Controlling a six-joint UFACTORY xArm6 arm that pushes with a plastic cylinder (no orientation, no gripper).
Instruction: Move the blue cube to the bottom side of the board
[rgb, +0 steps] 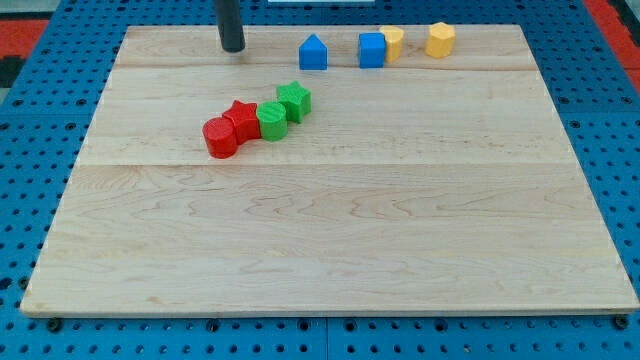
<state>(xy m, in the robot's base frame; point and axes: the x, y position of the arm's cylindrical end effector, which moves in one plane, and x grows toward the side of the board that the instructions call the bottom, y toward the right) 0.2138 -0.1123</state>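
The blue cube (372, 49) sits near the view's top edge of the wooden board (330, 240), right of centre, touching a yellow block (393, 41) on its right. A blue house-shaped block (313, 52) lies a little to its left. My tip (232, 47) rests on the board near the top, left of the house-shaped block and well left of the blue cube, touching no block.
A yellow hexagonal block (440, 39) lies at the top right. A diagonal row runs left of centre: red cylinder (220, 137), red star (242, 119), green block (271, 120), green star (294, 100). Blue pegboard (30, 150) surrounds the board.
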